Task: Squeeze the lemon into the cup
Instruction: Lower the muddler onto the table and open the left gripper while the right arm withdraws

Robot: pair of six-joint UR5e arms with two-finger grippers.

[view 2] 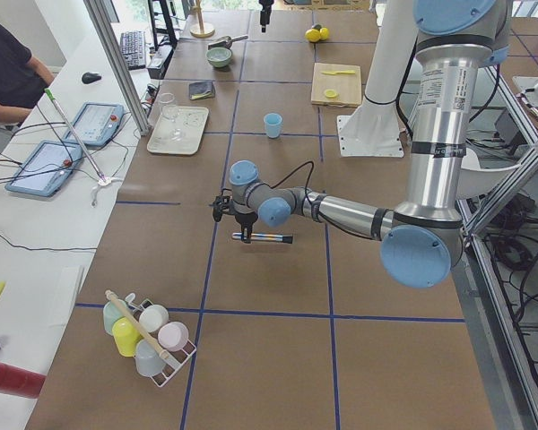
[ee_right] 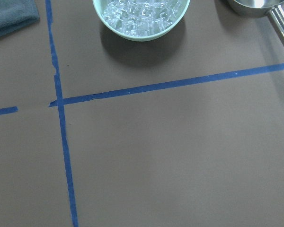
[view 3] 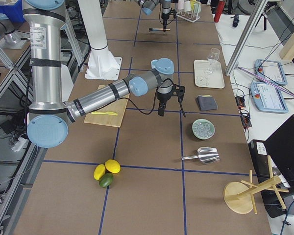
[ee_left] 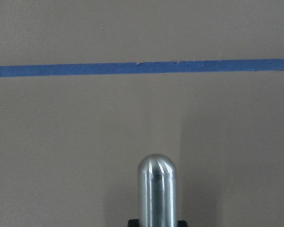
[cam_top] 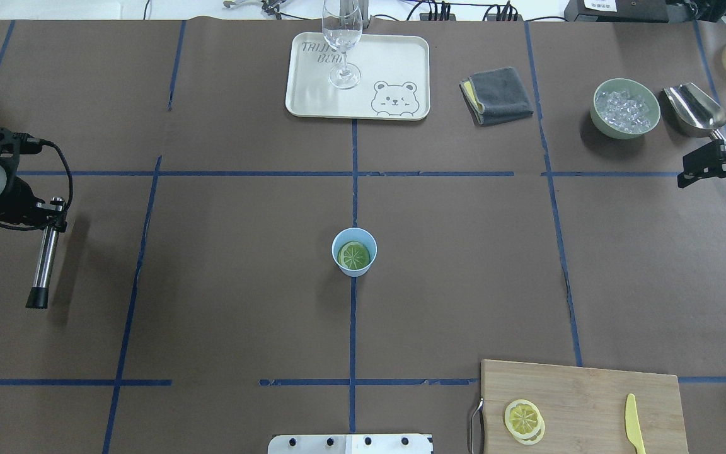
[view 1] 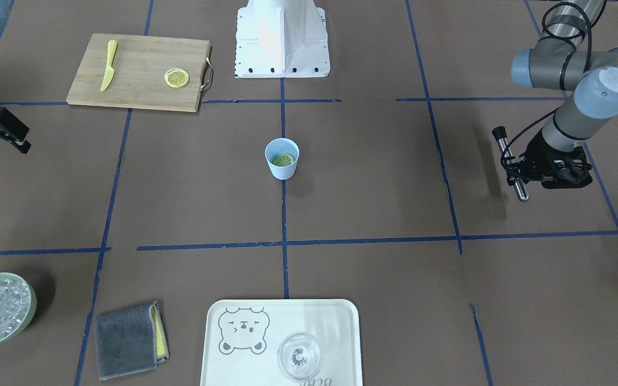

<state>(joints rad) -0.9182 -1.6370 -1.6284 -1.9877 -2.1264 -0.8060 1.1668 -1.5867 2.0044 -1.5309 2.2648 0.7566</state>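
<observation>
The light-blue cup stands upright at the table's middle, also in the front view. A round lemon slice lies flat inside it and looks greenish there. Another yellow lemon slice lies on the wooden cutting board. My left gripper is far from the cup, near the table's left edge, shut on a metal rod with a black tip, also seen in the front view. My right gripper is open and empty near the bowl of ice.
The cutting board carries a yellow knife. At the far side are a cream tray with a clear glass, a grey cloth, a green bowl of ice and a metal scoop.
</observation>
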